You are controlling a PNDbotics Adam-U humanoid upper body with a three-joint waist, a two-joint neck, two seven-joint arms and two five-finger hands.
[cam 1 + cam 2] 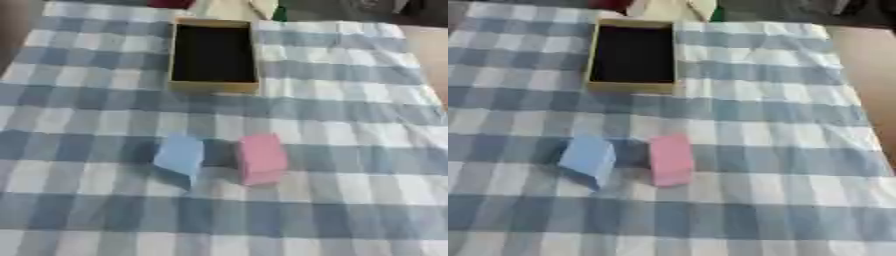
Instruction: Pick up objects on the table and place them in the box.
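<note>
A light-blue block [180, 155] and a pink block [261, 159] sit side by side, slightly apart, on the checked cloth [350, 120] covering the table. Beyond them stands the open tan box [213, 86], dark inside. Neither hand shows.

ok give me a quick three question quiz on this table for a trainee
1. True or false: the box already holds a block.
2. Which block lies further to the robot's left: A) blue block B) pink block?
3. Fill in: the checked cloth has blue and ____ squares.

Key: 1 false, the dark inside shows nothing. 2 A. 3 white. No robot hand is in view.
</note>
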